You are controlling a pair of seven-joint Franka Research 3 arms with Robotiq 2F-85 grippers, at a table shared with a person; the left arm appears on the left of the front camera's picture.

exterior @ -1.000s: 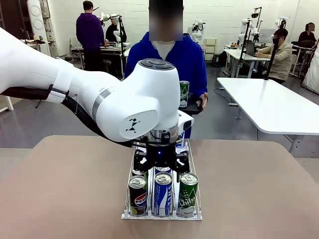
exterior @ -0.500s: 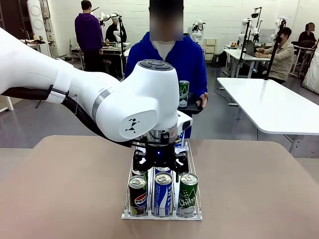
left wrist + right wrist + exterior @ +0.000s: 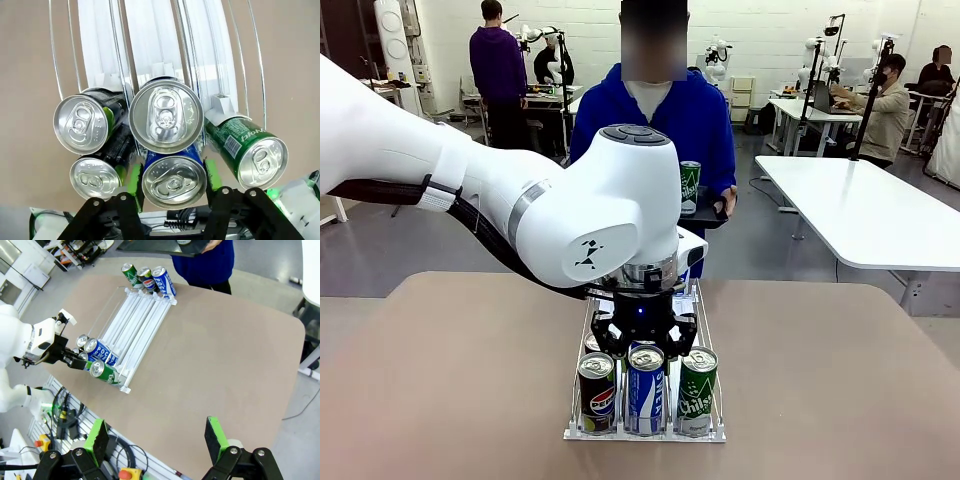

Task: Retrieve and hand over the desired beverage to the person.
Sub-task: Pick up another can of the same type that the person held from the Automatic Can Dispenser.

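Left wrist view looks straight down on can tops: the left gripper (image 3: 174, 180) has its green pads pressed against both sides of a blue can (image 3: 174, 181), the front one in the middle lane of the wire rack (image 3: 150, 40), so the jaws are pinched shut on it. Directly behind it stands the other blue can (image 3: 166, 116), and the two sit very close, so I judge the lift should go straight up, without tilt, until the held can clears its neighbours and the lane wires; any sideways drag could knock the dark cans (image 3: 82, 124) on one side or the green can (image 3: 252, 150) on the other. From the front view, the front row reads "pepsi" on the dark can (image 3: 596, 391), what looks like "Pocari" lettering on the blue one (image 3: 646, 388), though too small to be sure, and "Chilsung" in part on the green one (image 3: 697, 388). The person (image 3: 660, 120) in the blue hoodie waits at the far edge holding a dark tray (image 3: 705, 215) with a green can (image 3: 690, 187) on it, a fair reach beyond the rack. The right gripper (image 3: 157, 442) hangs high above the table (image 3: 225, 355) with fingers spread and nothing between them.
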